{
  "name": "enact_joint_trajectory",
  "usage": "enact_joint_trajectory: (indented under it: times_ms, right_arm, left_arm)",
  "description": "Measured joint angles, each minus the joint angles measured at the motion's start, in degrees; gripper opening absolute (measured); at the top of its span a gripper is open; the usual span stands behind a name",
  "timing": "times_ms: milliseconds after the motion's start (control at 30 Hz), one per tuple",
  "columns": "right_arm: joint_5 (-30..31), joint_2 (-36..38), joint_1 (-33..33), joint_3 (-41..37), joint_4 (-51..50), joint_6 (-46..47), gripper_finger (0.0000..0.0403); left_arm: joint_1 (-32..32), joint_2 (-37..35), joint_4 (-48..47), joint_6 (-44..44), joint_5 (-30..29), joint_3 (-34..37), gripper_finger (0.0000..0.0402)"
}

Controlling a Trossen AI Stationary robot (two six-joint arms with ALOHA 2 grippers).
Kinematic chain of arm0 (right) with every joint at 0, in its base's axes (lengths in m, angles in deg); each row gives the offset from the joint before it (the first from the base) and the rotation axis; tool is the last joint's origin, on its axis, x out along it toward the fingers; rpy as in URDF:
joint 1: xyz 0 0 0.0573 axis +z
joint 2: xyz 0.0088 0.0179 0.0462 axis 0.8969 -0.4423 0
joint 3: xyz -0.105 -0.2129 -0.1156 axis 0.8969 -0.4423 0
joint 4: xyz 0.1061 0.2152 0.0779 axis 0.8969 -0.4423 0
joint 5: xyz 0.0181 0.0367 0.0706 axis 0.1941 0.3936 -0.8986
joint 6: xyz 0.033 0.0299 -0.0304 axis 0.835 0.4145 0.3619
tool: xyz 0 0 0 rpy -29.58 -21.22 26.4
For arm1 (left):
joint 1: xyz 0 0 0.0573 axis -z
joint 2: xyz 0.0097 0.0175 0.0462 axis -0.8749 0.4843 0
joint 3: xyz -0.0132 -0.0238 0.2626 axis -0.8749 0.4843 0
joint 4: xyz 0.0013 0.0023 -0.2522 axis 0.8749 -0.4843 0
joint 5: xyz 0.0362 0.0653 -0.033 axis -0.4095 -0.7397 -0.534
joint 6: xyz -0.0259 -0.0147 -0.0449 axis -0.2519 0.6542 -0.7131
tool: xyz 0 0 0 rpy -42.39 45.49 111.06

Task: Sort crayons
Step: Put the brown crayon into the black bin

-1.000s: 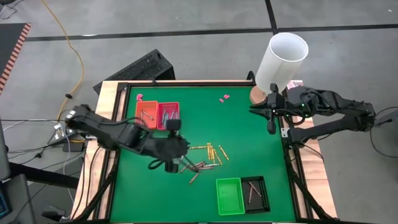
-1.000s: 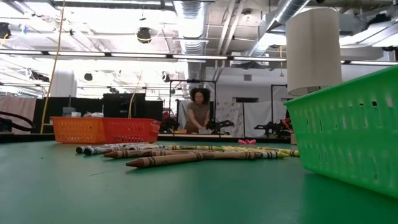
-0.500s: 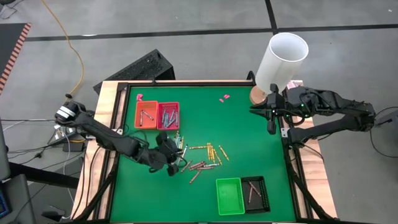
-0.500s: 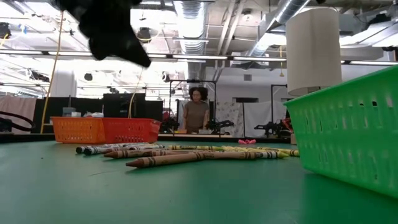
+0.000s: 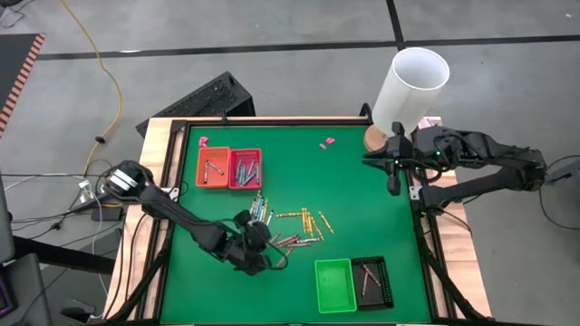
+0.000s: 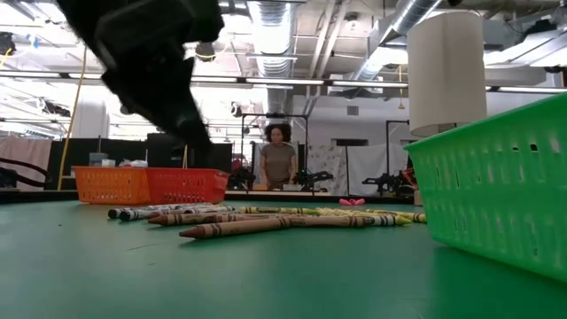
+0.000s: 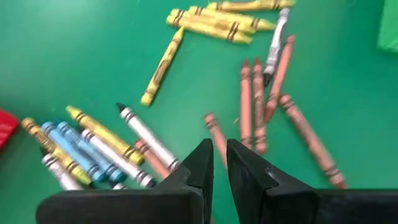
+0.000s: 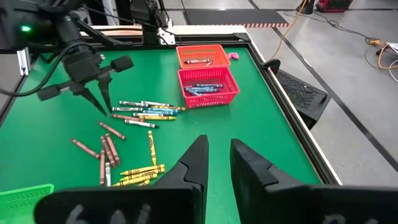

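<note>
Crayons (image 5: 290, 228) lie loose near the middle of the green table (image 5: 362, 199), and you still have most of the sorting ahead of you.

Largest first: the white tube (image 5: 412, 86) stands at the table's far right corner and plays no part yet. Next, note the four trays. The orange tray (image 5: 214, 167) and the red tray (image 5: 246, 167) sit touching at the far left, each with a few crayons inside. The green tray (image 5: 333, 284) at the near edge looks empty, while the black tray (image 5: 373, 281) beside it holds a couple of brown-red sticks.

Your left gripper (image 7: 216, 158) hangs low over the pile, its jaws nearly closed with only a narrow gap and nothing between them; brown-red crayons (image 7: 258, 106) lie just ahead of the tips. Your right gripper (image 8: 217, 158) waits at the right edge, jaws slightly parted, empty.

Remaining work: the yellow (image 5: 310, 220), blue (image 5: 256, 208) and brown-red groups all need transfer.
</note>
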Motion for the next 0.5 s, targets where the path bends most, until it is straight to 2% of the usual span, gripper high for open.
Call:
enact_joint_trajectory:
  times_ms: [267, 500]
  right_arm:
    - [0.1, -0.8, 0.0, 0.0, 0.6, 0.0, 0.0068]
    - [0.1, -1.5, 0.0, 0.0, 0.9, 0.4, 0.0068]
  left_arm:
    - [-1.1, 0.9, -2.1, -3.6, -0.2, -3.0, 0.0033]
    - [-2.3, 0.7, -3.3, -3.6, 8.5, -3.0, 0.0055]
